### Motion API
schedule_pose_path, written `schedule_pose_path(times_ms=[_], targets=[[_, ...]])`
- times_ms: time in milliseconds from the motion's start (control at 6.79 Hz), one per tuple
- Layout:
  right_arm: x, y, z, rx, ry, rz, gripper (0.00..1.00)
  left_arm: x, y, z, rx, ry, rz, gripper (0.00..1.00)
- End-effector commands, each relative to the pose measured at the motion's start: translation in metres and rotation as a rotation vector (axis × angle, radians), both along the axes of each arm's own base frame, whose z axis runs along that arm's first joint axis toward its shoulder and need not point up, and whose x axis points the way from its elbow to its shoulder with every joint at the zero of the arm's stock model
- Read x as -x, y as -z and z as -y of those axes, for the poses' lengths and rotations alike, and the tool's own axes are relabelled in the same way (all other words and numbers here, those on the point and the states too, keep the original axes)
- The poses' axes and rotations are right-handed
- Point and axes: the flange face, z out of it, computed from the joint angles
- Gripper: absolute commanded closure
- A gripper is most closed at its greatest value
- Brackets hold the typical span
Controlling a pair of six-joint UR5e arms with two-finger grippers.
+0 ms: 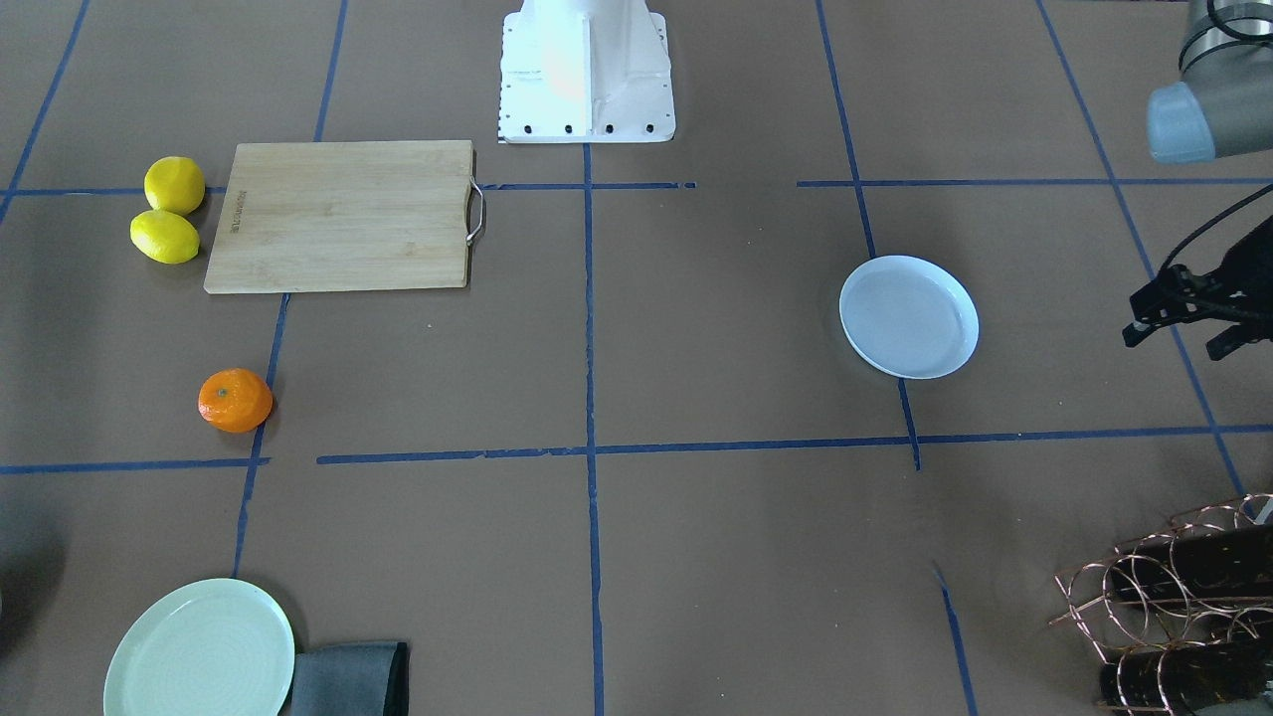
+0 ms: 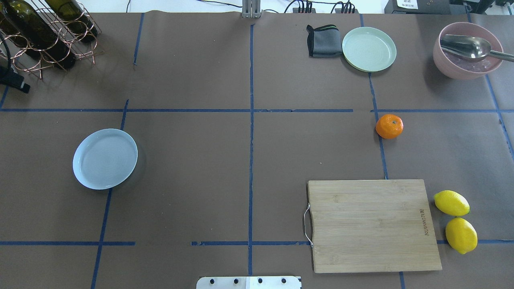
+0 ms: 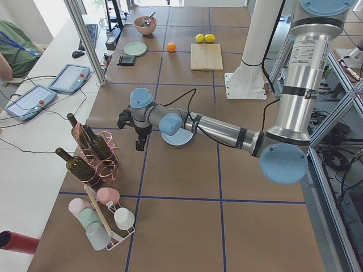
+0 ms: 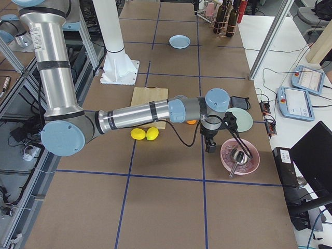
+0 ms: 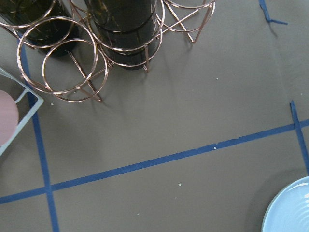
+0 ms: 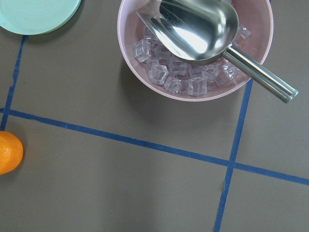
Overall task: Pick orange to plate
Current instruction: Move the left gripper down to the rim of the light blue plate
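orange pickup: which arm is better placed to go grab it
Right. The orange lies on the robot's right half of the table, and the right end effector hangs close beside it, by the pink ice bowl. The left end effector is beyond the pale blue plate, near the wine rack.

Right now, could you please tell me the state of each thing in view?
plate: empty
orange: ungrasped, off the plate
green plate: empty
bowl: holds ice and a scoop
board: bare
left gripper: open, empty
right gripper: open, empty

brown table (image 2: 192, 160), blue tape grid (image 2: 251, 140)
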Motion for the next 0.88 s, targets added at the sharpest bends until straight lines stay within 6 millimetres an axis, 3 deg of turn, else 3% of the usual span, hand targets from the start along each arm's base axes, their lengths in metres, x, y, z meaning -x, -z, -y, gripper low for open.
schedule_pose_path(times_ms=[0,295,736], targets=[[0.003,-0.005,0.000,0.018,0.000,0.014,0.00,-0.063,-0.009,-0.040,0.053,0.083,-0.020,0.00],[0.004,0.003,0.001,0.063,-0.047,0.032,0.00,-0.092,-0.036,-0.083,0.104,0.065,-0.051,0.00],[0.005,0.004,0.001,0.068,-0.047,0.046,0.00,-0.131,-0.048,-0.102,0.113,0.048,-0.006,0.00]])
